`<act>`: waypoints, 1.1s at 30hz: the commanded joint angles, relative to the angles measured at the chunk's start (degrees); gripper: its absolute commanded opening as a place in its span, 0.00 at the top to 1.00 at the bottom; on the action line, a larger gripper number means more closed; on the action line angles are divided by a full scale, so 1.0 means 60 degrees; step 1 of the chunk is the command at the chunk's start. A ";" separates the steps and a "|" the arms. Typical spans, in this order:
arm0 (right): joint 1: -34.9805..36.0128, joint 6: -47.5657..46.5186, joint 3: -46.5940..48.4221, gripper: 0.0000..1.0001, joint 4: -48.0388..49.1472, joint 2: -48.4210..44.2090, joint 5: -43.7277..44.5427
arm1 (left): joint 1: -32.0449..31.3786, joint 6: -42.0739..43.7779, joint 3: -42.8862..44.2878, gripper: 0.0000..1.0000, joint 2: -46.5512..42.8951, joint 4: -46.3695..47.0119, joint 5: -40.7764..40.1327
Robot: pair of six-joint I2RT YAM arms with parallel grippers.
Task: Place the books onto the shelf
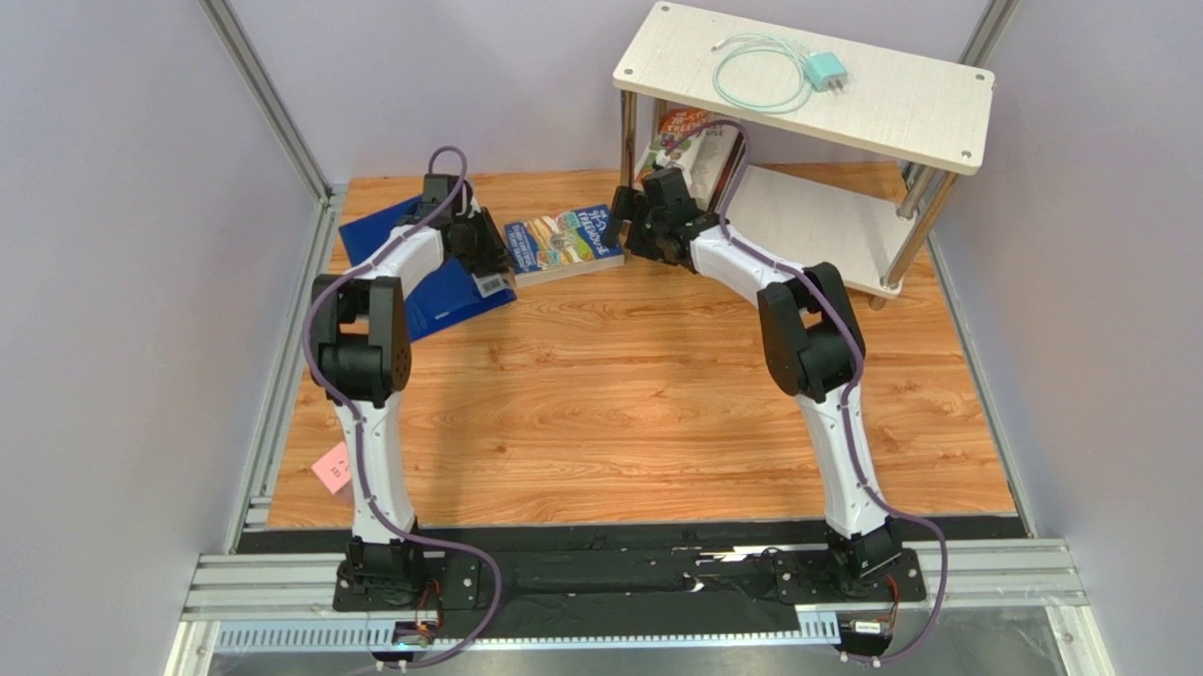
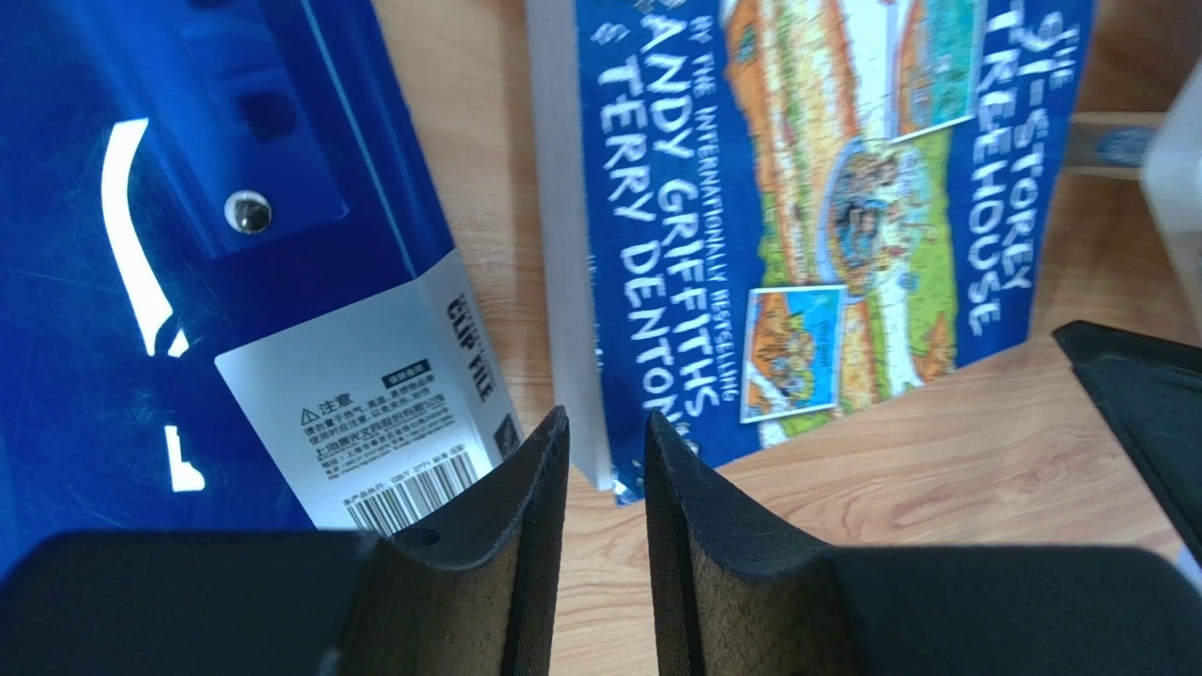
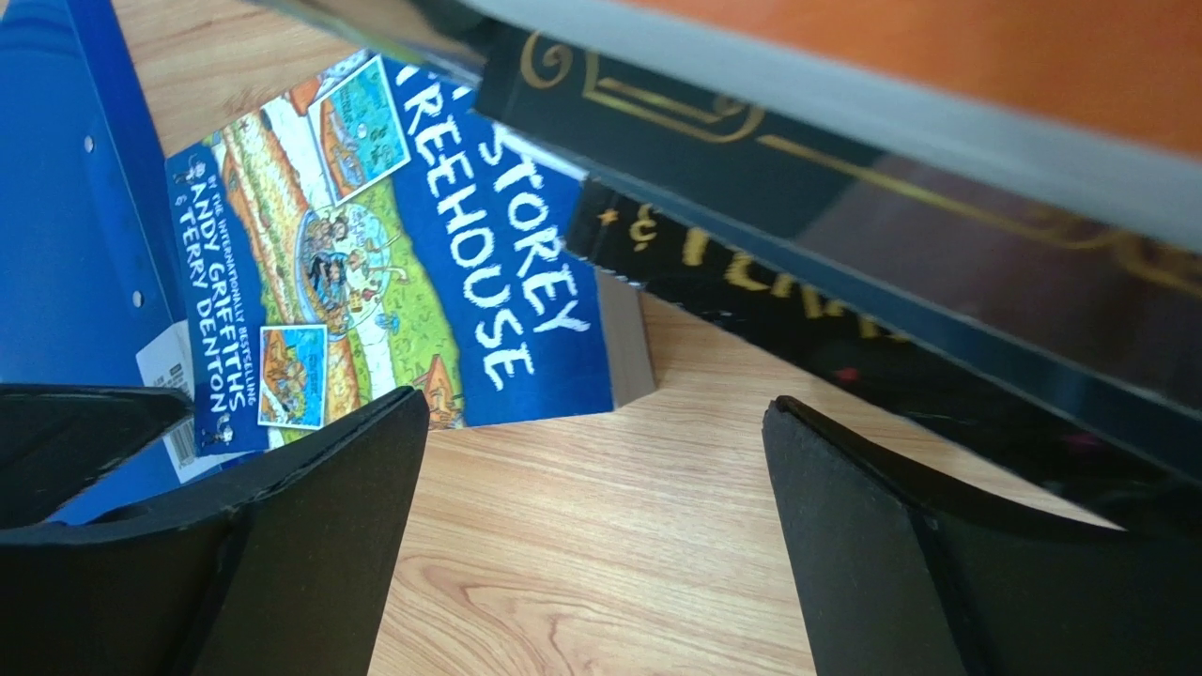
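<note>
One blue Treehouse book [image 1: 562,244] lies flat beside the blue folder [image 1: 449,302]

Warm wood grain on the counter [image 1: 640,412], smooth, with a soft laminate sheen under the lights. Far right, the shelf [image 1: 916,117]: whitish wood-grain boards, matt, standing on shiny polished metal posts [image 1: 920,234]. Now the blue Treehouse book [image 2: 833,211], with a glossy printed paper cover and a plain matt greyish page block along its edge. Just beside it, the blue folder [image 2: 170,169] looks like hard glossy plastic, with a bright metal rivet [image 2: 250,211] and a white paper label [image 2: 374,423]. The left end effector [image 2: 607,451] shows matt black pads [image 2: 720,564], finely grainy. The right end effector [image 3: 593,409] is matt black too, but smoother. The dark books [image 3: 903,254] gleam, with gilt lettering.
</note>
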 commanded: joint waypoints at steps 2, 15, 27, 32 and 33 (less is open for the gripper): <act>0.0125 0.0035 0.0034 0.07 0.0586 0.0639 -0.0706 | -0.0018 -0.0122 0.0406 0.68 0.0318 -0.0339 -0.0111; 0.0711 0.0153 0.1044 0.11 0.0586 0.1592 -0.0896 | -0.0018 0.0200 0.1240 0.69 0.0903 -0.1188 -0.0390; 0.1078 0.0401 0.0972 0.41 0.1186 0.1548 -0.1892 | -0.0559 0.0960 0.1651 0.80 0.1285 -0.2360 0.0065; 0.1151 0.0490 0.0738 0.65 0.1420 0.1446 -0.2096 | -0.0882 0.1035 0.1067 0.80 0.0964 -0.2405 0.0108; 0.1137 0.0490 0.0491 0.69 0.1493 0.1387 -0.2126 | -0.0955 0.1049 0.0775 0.81 0.0904 -0.2274 0.0123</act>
